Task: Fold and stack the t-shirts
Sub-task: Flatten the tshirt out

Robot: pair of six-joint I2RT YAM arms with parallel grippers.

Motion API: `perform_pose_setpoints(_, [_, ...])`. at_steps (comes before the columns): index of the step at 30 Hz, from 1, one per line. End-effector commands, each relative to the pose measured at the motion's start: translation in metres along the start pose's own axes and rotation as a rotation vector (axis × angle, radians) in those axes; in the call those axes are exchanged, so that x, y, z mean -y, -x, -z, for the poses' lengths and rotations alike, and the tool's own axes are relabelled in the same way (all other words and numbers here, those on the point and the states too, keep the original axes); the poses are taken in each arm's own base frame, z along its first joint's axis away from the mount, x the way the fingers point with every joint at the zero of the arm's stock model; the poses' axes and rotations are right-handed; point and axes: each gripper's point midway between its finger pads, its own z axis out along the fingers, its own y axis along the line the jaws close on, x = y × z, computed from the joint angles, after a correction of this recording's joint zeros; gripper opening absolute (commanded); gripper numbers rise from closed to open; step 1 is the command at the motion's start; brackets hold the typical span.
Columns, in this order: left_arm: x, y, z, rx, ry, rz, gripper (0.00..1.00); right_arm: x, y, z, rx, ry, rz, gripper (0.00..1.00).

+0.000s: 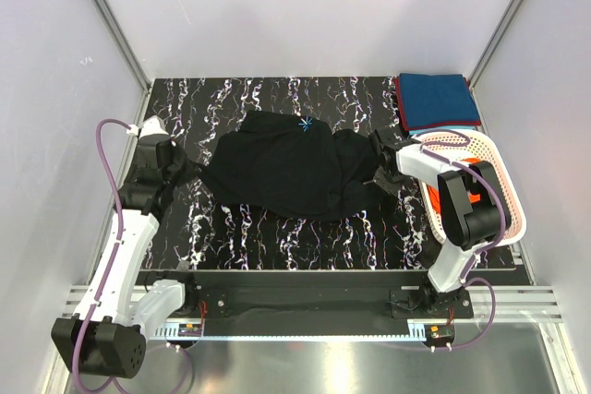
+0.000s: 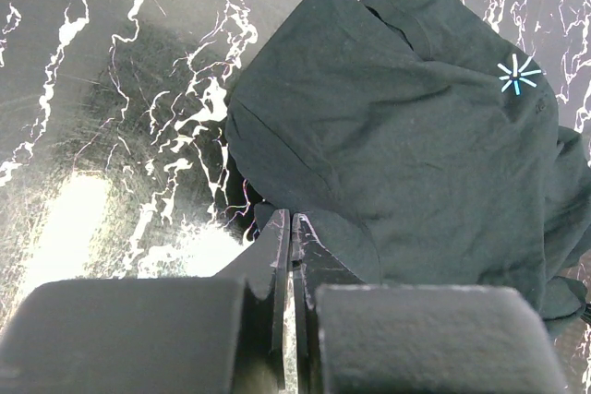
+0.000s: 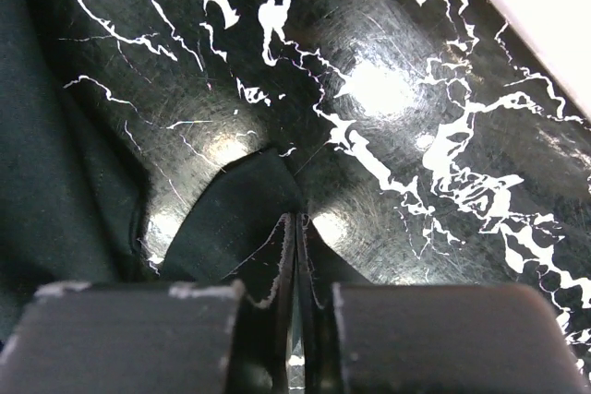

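Note:
A black t-shirt (image 1: 286,168) with a small light-blue star mark lies crumpled on the marbled black table (image 1: 277,237). My left gripper (image 1: 189,171) is at the shirt's left edge. In the left wrist view it (image 2: 291,219) is shut, pinching the shirt's (image 2: 406,126) hem. My right gripper (image 1: 379,152) is at the shirt's right edge. In the right wrist view it (image 3: 295,219) is shut on a flap of the black fabric (image 3: 240,209). A folded teal-blue t-shirt (image 1: 441,99) lies on a dark red one (image 1: 403,108) at the back right. Orange fabric (image 1: 476,198) shows in the basket.
A white plastic lattice basket (image 1: 506,186) stands at the right edge, beside the right arm. White walls and metal posts enclose the table on three sides. Bare marbled surface shows in front of the shirt and at the back left (image 1: 194,99).

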Motion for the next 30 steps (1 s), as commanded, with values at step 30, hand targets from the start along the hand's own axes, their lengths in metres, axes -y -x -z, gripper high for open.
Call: perform_pose_setpoints(30, [-0.005, 0.028, 0.004, 0.108, 0.047, 0.005, 0.0, -0.002, 0.01, -0.005, 0.011, 0.034, 0.043, 0.35])
